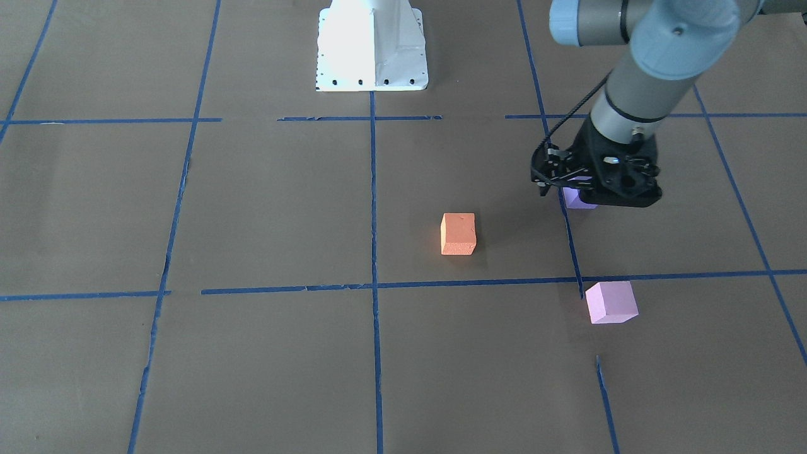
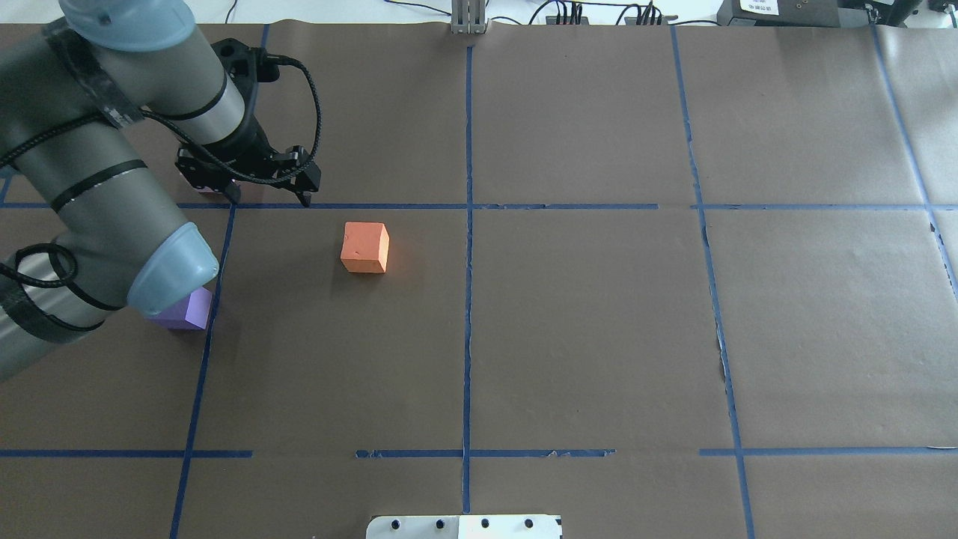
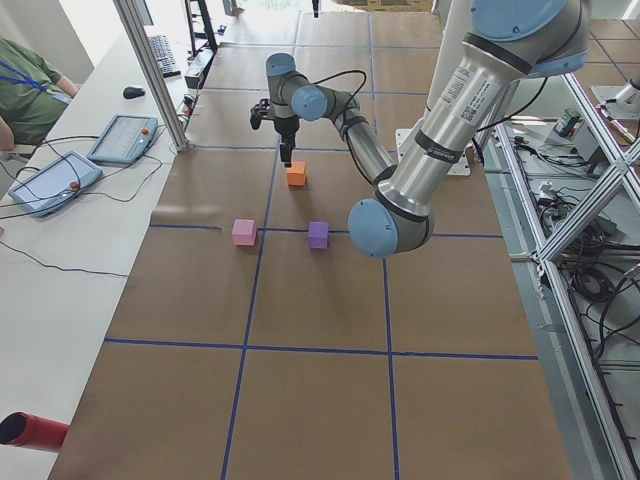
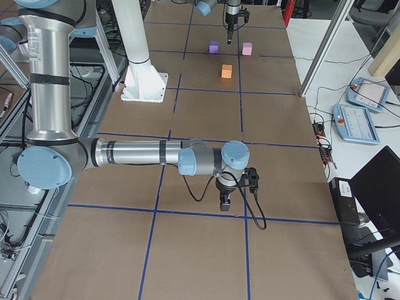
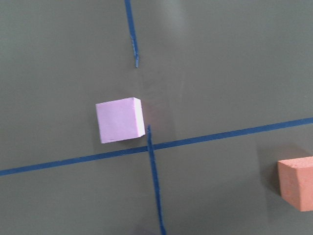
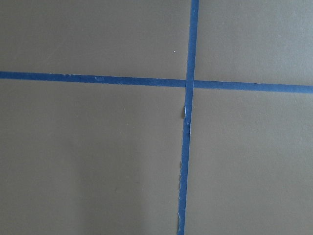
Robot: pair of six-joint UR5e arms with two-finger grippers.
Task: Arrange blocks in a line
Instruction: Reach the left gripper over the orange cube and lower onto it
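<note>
The orange block (image 1: 458, 234) lies on the brown table, also in the overhead view (image 2: 364, 247). The pale pink block (image 1: 610, 302) lies near a tape crossing and shows in the left wrist view (image 5: 120, 120). The violet-blue block (image 1: 579, 197) is partly hidden behind my left gripper in the front view and by my left arm in the overhead view (image 2: 183, 308). My left gripper (image 2: 268, 198) hangs above the table near the blocks, open and empty. My right gripper (image 4: 225, 203) shows only in the exterior right view, far from the blocks; I cannot tell whether it is open.
Blue tape lines (image 1: 373, 189) divide the brown paper table into squares. The white robot base (image 1: 371, 47) stands at the robot's edge. The right wrist view shows only table and a tape crossing (image 6: 190, 83). Tablets and cables (image 3: 120, 140) lie beyond the table's far side.
</note>
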